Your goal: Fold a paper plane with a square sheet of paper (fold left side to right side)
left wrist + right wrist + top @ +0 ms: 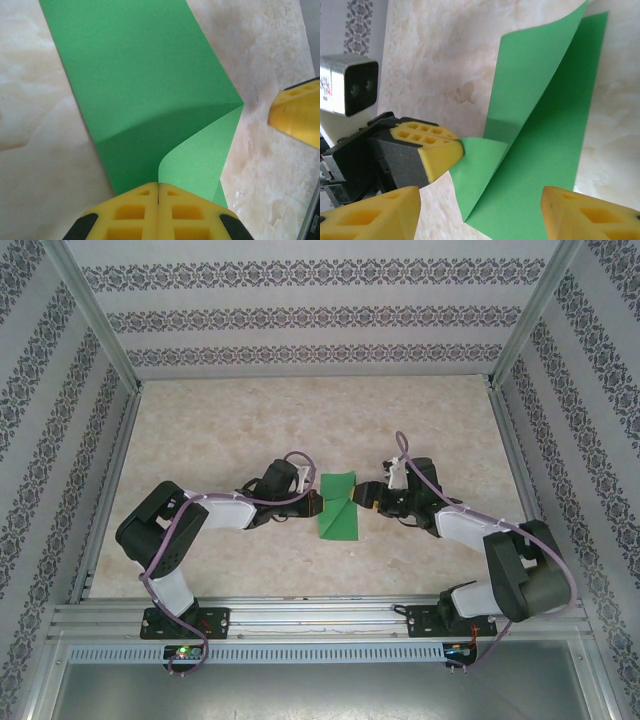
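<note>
txt/brands/nos: none legible | sticker (325,89) on cam box (350,85): too blurry to read

The top camera is fixed high behind the near edge and looks down over the whole table (250,430), from far. The left wrist camera looks along the left gripper (158,187), very near the paper (135,75), facing to the right. The right wrist camera looks past the right gripper (481,212) back to the left, equally near. Both wrist views share the paper and the left gripper.
</note>
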You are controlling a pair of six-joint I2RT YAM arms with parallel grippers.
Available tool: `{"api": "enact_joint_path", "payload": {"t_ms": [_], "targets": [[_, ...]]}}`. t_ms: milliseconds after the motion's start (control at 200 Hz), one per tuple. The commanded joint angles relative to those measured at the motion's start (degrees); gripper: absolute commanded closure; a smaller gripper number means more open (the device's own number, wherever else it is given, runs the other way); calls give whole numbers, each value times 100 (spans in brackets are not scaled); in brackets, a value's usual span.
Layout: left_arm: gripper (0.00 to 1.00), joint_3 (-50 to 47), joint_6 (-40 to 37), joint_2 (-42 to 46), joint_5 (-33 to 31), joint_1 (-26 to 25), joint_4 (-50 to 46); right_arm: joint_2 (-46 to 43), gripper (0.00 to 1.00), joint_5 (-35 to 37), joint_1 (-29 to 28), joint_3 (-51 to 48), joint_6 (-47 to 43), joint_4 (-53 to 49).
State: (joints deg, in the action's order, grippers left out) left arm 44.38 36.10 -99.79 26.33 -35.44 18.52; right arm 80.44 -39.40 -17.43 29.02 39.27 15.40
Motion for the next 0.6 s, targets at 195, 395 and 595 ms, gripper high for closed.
{"api": "enact_joint_path", "payload": {"t_ms": [195, 395, 595], "targets": [[100, -108, 56, 215, -154, 47, 362, 720, 42, 177, -502, 228, 287, 668], [100, -97, 64, 180, -66, 50, 398, 1129, 48, 453, -686, 468, 344, 587], [100, -18, -12, 72, 107, 47, 327, 1401, 57, 584, -827, 600, 323, 525]]}}
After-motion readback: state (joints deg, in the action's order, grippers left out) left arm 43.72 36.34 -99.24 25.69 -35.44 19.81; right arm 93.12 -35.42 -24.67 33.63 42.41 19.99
